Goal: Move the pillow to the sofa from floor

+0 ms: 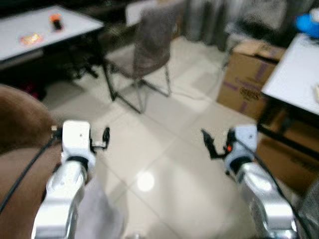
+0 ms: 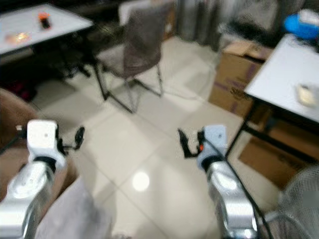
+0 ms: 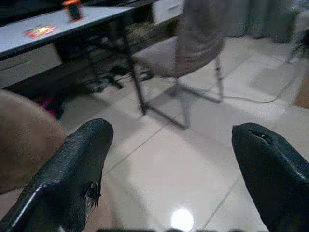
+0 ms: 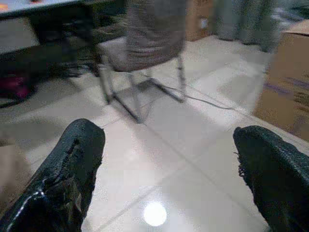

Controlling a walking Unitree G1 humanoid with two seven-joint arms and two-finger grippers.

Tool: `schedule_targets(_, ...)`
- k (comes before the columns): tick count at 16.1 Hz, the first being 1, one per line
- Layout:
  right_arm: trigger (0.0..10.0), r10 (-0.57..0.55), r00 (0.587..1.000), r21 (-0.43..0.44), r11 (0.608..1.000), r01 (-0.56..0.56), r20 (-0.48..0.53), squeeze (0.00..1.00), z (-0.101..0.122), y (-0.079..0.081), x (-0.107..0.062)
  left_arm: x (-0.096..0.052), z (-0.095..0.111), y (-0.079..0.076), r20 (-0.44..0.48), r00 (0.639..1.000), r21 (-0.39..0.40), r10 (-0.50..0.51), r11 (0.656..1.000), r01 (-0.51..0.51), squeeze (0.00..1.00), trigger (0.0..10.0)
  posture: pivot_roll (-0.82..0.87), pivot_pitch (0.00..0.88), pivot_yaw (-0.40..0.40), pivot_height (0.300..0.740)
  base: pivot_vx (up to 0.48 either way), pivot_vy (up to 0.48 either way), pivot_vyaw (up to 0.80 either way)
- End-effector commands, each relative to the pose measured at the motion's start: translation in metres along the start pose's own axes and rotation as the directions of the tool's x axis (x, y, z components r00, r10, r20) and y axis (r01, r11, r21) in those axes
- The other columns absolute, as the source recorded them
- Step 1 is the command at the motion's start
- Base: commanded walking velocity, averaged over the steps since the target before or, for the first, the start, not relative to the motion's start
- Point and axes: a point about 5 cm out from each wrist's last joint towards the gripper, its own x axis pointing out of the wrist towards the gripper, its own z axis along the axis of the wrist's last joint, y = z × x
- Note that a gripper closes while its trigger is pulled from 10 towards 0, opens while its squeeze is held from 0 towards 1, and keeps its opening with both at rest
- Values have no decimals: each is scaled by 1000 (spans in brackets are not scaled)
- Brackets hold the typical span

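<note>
A brown, rounded, cushioned mass (image 1: 20,119) fills the left edge, also seen beside the left fingers (image 3: 24,140); I cannot tell whether it is the sofa or a pillow. Pale grey fabric (image 1: 102,211) lies low beneath my left arm. My left gripper (image 1: 102,137) is held out just right of the brown mass, open and holding nothing, its fingers (image 3: 72,169) wide apart. My right gripper (image 1: 208,144) hangs over bare floor tiles, open too, with nothing between its fingers (image 4: 67,169). The views are blurred.
A grey chair (image 1: 149,45) on thin metal legs stands ahead on the pale tiled floor (image 1: 164,164). A white table (image 1: 45,25) is at the far left. Another white table (image 1: 294,74) is on the right, with cardboard boxes (image 1: 249,74) beside and under it. A fan grille (image 2: 299,204) shows at lower right.
</note>
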Motion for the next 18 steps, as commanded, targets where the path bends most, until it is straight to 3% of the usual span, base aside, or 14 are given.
schedule_targets(1, 10000, -8, 1000, -3, 1000, 8, -6, 1000, 2, -2, 1, 1, 2, -3, 15, 1000, 7, -11, 1000, 11, 0, 10000, -69, 0, 29, 740, 0, -465, 800)
schedule_targets(9, 10000, 24, 999, -2, 1000, -24, -45, 1000, -2, 5, 6, -6, -2, -1, 6, 1000, 28, 21, 999, -21, 0, 10000, -30, 0, -7, 740, 0, -457, 688)
schedule_targets(10, 10000, 49, 996, -52, 997, -53, -71, 1000, -4, 8, 9, -8, -5, 3, -4, 998, 19, 55, 998, -55, 0, 10000, -21, 0, -15, 740, 0, 0, 0)
schedule_targets(11, 10000, 70, 995, -72, 995, -75, -70, 0, -3, 10, 10, -9, -6, 6, -3, 997, 24, 71, 997, -71, 0, 10000, -16, 0, -19, 740, 0, 0, 0)
schedule_targets(13, 10000, 68, 997, -116, 991, -71, -35, 0, 1, 10, 11, -11, -5, 7, 8, 998, 28, 69, 997, -69, 0, 10000, -11, 0, -22, 740, 0, 0, 0)
schedule_targets(14, 10000, 88, 996, -199, 976, -85, 7, 0, 3, 9, 13, -12, -4, 8, 19, 996, 24, 84, 996, -84, 0, 10000, -11, 0, -22, 740, 0, 0, 0)
schedule_targets(18, 10000, 154, 988, -87, 984, -155, -15, 0, 3, 10, 10, -13, -2, 7, 33, 997, 59, 68, 996, -70, 0, 10000, -3, 0, -24, 740, 0, 0, 0)
